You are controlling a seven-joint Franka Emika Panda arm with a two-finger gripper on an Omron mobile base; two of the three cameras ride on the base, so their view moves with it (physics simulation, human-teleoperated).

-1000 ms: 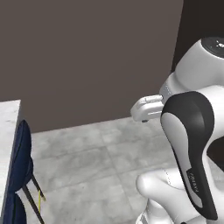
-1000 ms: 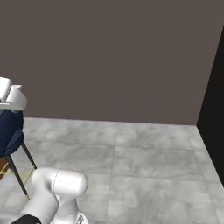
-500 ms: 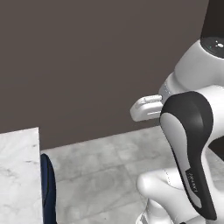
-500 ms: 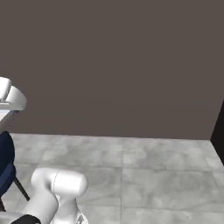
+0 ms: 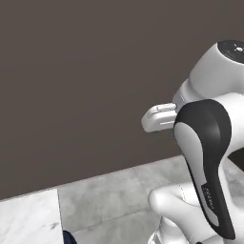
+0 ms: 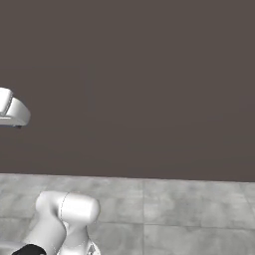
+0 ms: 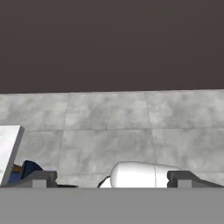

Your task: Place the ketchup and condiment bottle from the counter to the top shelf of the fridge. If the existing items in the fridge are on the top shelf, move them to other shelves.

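Marbled counter (image 7: 9,148) left of open hand (image 7: 111,178)

The whole scene has been shifted across both base views, so the base has been turned or driven. The blue chair (image 5: 69,237) has shifted almost out of the left base view, below the white marbled tabletop (image 5: 28,220), which has come further in.
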